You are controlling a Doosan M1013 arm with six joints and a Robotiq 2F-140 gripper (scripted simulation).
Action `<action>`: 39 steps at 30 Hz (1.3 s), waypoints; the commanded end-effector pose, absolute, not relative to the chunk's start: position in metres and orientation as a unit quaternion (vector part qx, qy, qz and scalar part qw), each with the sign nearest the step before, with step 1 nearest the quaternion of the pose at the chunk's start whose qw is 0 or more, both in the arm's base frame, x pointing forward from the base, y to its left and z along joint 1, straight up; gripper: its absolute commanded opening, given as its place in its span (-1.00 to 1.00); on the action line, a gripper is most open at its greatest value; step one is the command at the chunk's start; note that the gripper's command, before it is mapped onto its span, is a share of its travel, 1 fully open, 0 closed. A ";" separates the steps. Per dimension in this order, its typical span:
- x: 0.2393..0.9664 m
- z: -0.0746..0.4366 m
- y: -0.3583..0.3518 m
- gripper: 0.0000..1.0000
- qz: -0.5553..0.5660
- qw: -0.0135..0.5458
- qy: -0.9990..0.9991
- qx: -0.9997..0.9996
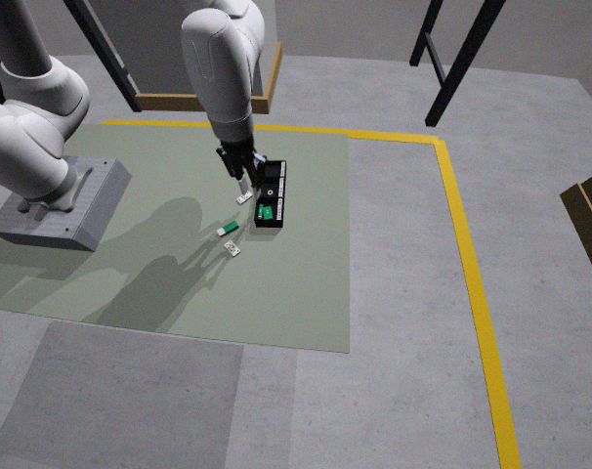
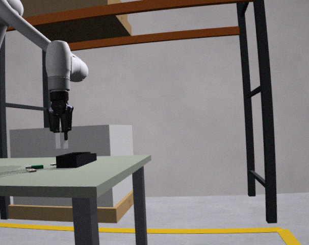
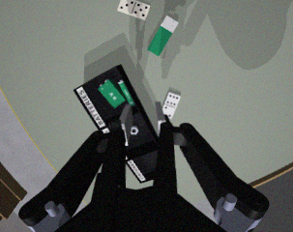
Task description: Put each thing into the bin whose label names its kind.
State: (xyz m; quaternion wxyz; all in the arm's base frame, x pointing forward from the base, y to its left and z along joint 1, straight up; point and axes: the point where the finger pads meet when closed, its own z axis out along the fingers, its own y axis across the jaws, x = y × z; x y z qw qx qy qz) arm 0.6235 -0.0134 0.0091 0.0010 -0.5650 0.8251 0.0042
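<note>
The black two-finger gripper [image 1: 245, 188] hangs above the long black plastic bin [image 1: 277, 199] on the pale green counter [image 1: 296, 282], its fingers held apart with nothing between them. Two green batteries [image 1: 264, 212] lie in the bin's near compartment, and a small round piece [image 1: 270, 191] in the middle one. On the counter beside the bin lie a white domino [image 1: 243, 197], a green-and-white block [image 1: 228, 229] and a second domino [image 1: 232, 247].
</note>
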 end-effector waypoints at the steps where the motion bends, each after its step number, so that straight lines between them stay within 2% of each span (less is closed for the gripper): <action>1: 0.601 0.011 -0.038 -0.53 0.002 0.000 0.867 -0.499; 14: 0.541 0.014 -0.104 -0.53 0.000 0.000 0.956 -0.293; 39: 0.544 0.014 -0.100 -0.53 0.000 0.000 0.956 -0.293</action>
